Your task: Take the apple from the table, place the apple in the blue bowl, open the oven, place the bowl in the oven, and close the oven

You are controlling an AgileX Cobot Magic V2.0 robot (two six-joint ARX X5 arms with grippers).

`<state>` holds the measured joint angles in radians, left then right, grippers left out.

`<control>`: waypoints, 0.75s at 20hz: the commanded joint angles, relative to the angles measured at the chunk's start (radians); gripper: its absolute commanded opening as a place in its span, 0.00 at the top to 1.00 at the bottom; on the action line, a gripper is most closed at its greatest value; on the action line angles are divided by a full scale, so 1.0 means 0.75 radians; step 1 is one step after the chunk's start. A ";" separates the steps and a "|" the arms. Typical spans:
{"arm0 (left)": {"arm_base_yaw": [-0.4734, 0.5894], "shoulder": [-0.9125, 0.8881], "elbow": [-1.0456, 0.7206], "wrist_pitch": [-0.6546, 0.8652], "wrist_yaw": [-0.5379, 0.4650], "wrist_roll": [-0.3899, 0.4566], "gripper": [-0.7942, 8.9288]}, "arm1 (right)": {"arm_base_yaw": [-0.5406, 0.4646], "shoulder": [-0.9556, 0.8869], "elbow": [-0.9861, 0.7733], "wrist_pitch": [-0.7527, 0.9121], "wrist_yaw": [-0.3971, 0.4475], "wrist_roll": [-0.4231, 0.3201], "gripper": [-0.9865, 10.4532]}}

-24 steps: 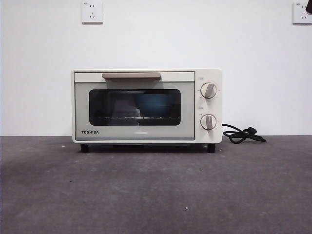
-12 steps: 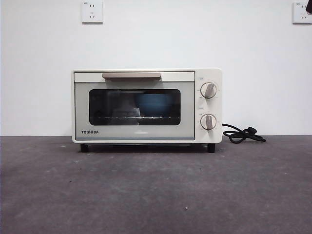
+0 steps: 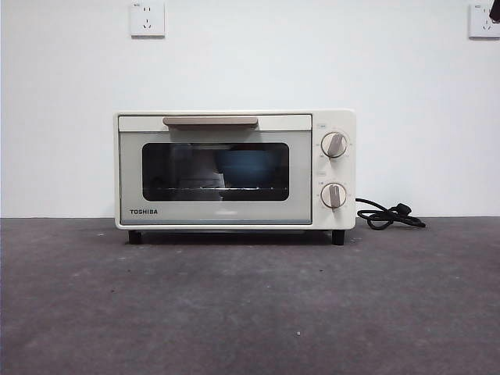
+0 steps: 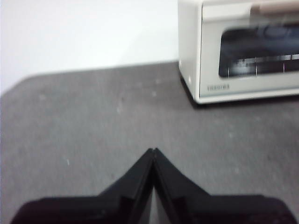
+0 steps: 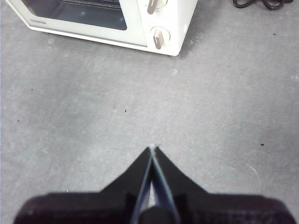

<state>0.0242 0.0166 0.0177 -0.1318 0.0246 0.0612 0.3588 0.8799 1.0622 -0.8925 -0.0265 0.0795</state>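
Note:
The cream-white oven (image 3: 234, 168) stands at the back of the table (image 3: 250, 305) with its dark glass door closed. Through the glass the blue bowl (image 3: 248, 168) shows faintly on the rack. The apple is hidden. My left gripper (image 4: 153, 150) hovers shut and empty over bare table, off the oven's (image 4: 238, 49) left front corner. My right gripper (image 5: 152, 148) is shut and empty too, above the table in front of the oven's (image 5: 107, 18) knob side. Neither arm appears in the front view apart from a dark tip at the top right corner.
A black cord (image 3: 389, 215) with its plug lies on the table to the right of the oven, also seen as the cord (image 5: 261, 3) in the right wrist view. Two wall sockets (image 3: 148, 19) sit high on the white wall.

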 commanded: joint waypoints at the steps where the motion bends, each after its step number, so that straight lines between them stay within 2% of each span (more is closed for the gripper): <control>1: 0.005 -0.017 -0.014 -0.060 -0.039 -0.055 0.92 | 0.000 0.001 -0.003 0.005 0.001 0.010 0.91; 4: 0.005 -0.017 -0.014 -0.052 -0.120 -0.237 0.92 | 0.000 0.001 -0.003 0.004 0.001 0.010 0.91; 5: 0.005 -0.017 -0.014 -0.051 -0.118 -0.260 0.92 | 0.000 0.001 -0.003 0.005 0.001 0.010 0.91; 8: 0.005 -0.017 -0.014 -0.042 -0.067 -0.228 0.92 | 0.000 0.001 -0.003 0.004 0.001 0.010 0.91; 15: 0.005 -0.009 -0.014 -0.042 -0.067 -0.228 0.92 | 0.000 0.001 -0.003 0.004 0.001 0.010 0.91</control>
<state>0.0242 0.0093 0.0177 -0.1764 -0.0307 -0.1059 0.3588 0.8799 1.0622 -0.8928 -0.0265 0.0795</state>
